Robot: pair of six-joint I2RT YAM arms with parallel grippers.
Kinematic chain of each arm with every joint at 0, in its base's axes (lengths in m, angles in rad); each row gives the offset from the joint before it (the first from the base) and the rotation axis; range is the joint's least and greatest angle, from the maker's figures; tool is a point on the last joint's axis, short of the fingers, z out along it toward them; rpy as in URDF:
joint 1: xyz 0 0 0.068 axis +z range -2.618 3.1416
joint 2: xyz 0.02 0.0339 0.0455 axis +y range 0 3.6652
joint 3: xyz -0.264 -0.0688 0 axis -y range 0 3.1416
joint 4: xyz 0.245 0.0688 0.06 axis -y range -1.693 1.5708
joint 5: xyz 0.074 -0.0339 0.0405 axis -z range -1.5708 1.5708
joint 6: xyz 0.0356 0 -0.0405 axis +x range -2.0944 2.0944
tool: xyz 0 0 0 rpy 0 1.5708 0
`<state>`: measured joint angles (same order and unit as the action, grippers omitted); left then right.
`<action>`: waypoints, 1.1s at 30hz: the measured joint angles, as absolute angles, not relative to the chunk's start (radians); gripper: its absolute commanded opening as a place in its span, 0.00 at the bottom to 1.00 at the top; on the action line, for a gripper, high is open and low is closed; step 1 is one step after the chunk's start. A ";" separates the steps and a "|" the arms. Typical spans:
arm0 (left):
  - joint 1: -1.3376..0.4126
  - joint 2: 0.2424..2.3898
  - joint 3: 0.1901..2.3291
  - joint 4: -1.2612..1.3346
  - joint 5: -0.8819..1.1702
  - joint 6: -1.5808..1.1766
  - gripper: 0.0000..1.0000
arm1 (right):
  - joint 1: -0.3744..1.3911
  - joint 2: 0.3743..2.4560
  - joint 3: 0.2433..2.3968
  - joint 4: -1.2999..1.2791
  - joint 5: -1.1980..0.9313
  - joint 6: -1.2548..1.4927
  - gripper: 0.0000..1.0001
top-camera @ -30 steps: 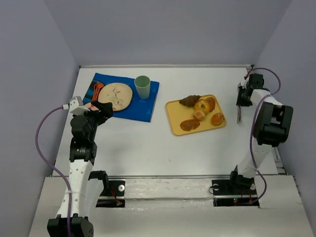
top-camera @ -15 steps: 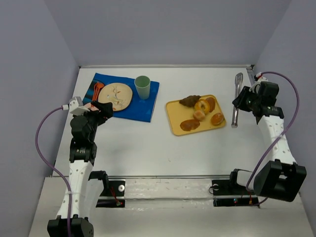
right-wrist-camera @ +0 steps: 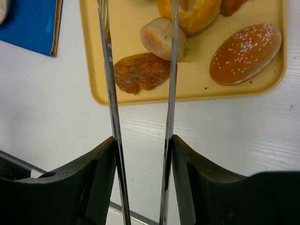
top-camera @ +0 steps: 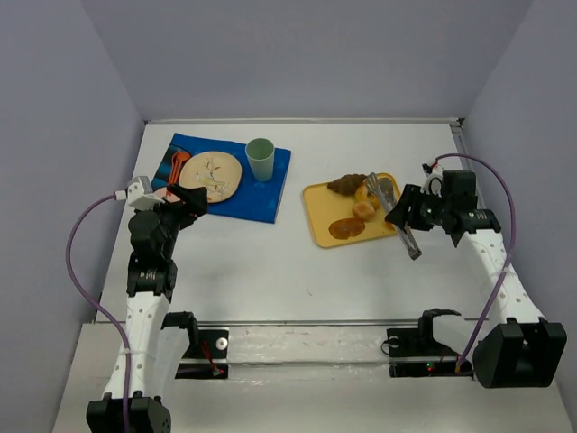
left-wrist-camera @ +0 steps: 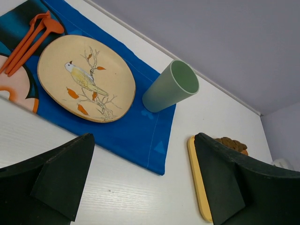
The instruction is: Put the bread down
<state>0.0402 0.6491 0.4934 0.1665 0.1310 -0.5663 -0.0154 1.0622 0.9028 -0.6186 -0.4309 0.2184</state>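
Steel tongs (right-wrist-camera: pixel 111 103), held by the right gripper (right-wrist-camera: pixel 142 152), gape open; the bread (right-wrist-camera: pixel 158 37) at one o'clock perhaps touches one arm.

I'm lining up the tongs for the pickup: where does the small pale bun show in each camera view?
Top external: the bread lies mid-way across the yellow tray, just left of the tongs.
Left wrist: not in view; only the tray's edge and the croissant show.
Right wrist: upper middle, partly behind one tong blade.
Shared landmark: the yellow tray.
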 measured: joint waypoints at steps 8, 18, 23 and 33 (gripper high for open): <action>0.040 0.644 0.493 0.166 0.130 -0.567 0.99 | 0.019 1.115 0.907 -0.691 -0.398 0.231 0.56; 0.040 0.675 0.493 0.167 0.129 -0.574 0.99 | 0.053 1.136 0.908 -0.735 -0.336 0.270 0.62; 0.040 0.675 0.493 0.167 0.129 -0.575 0.99 | 0.056 1.192 0.908 -0.734 -0.321 0.270 0.63; 0.040 0.675 0.493 0.168 0.128 -0.577 0.99 | 0.075 1.252 0.914 -0.681 -0.354 0.274 0.33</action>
